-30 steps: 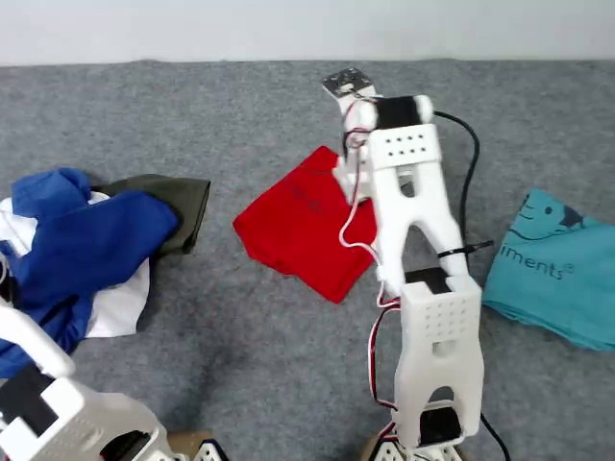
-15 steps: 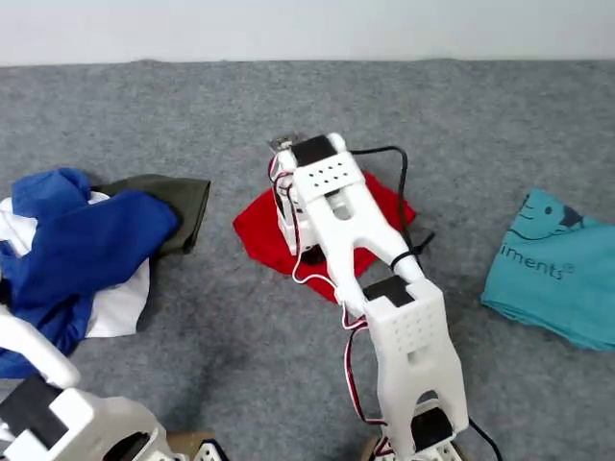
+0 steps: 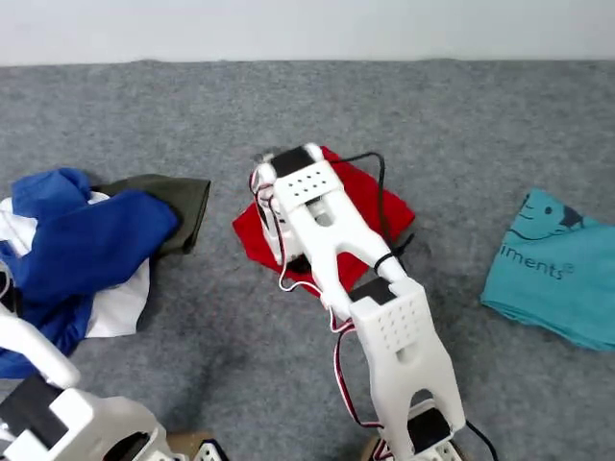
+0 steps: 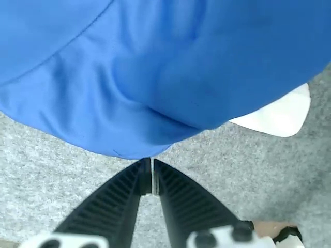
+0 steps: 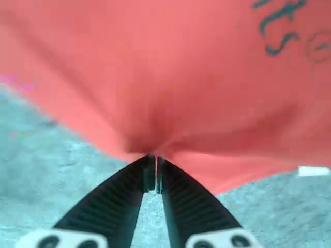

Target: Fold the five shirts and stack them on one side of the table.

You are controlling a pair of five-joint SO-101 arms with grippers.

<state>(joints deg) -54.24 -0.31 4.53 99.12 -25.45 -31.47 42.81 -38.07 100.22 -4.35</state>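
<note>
Red shirt (image 5: 207,77) puckers at the tips of the right claw (image 5: 155,173), jaws pressed together on its hem; lift low, drag slowly so the pinch holds. Left claw (image 4: 151,175) sits closed, blue shirt (image 4: 181,67) just beyond its tips

Soft, matt weave on the red cloth shirt (image 3: 399,209), faintly creased. All round it, rough, felt-like grey table covering (image 3: 192,115). Over it, smooth white plastic arm (image 3: 399,331), slightly glossy. Pinching its edge, matt black ribbed fingers (image 5: 121,196) of the right gripper (image 5: 155,165), probably plastic.
</note>
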